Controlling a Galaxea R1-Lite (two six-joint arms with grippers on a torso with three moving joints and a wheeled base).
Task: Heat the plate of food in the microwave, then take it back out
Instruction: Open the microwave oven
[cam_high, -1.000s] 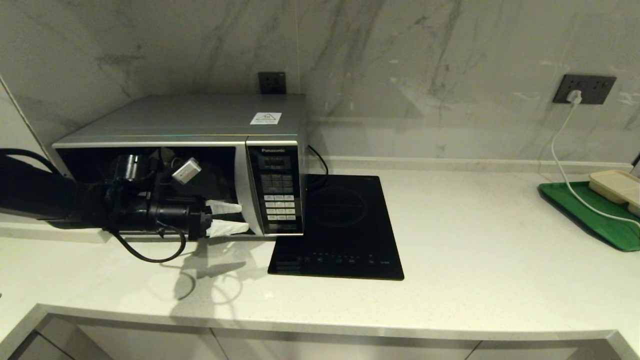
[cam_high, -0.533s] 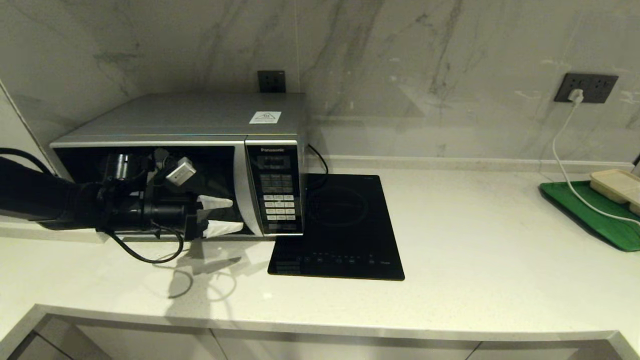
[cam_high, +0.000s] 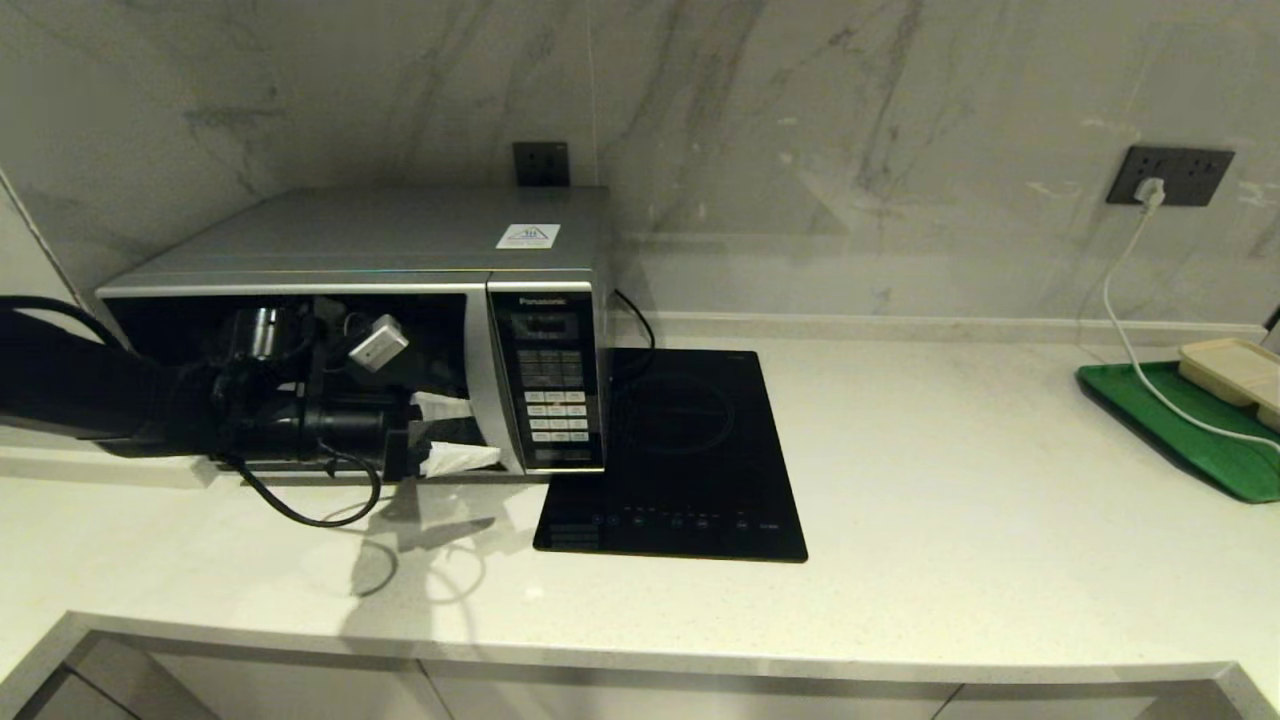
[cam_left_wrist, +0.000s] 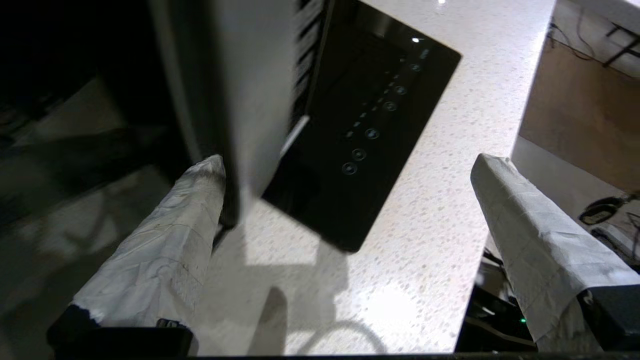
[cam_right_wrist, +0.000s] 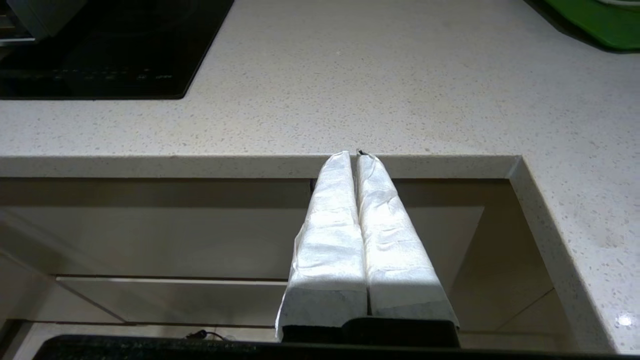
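Note:
The silver Panasonic microwave (cam_high: 380, 240) stands at the back left of the counter, its dark glass door facing me. My left gripper (cam_high: 478, 432) is open in front of the door's right side, at the curved silver handle (cam_high: 487, 390). In the left wrist view the gripper (cam_left_wrist: 348, 162) is spread wide. One wrapped finger (cam_left_wrist: 195, 210) lies against the dark edge beside the silver handle (cam_left_wrist: 250, 75); the other finger (cam_left_wrist: 525, 225) is far off over the counter. My right gripper (cam_right_wrist: 356, 154) is shut on nothing, parked below the counter's front edge. The plate of food is out of view.
A flat black induction cooktop (cam_high: 680, 450) lies right of the microwave, close to its keypad (cam_high: 555, 390). At the far right a green tray (cam_high: 1170, 420) carries a beige tray (cam_high: 1230, 365). A white cable (cam_high: 1125, 330) runs from the wall socket to it.
My left gripper drew back to the left, then came right again to the handle; its upper finger now sits partly behind the handle. The right gripper has not moved.

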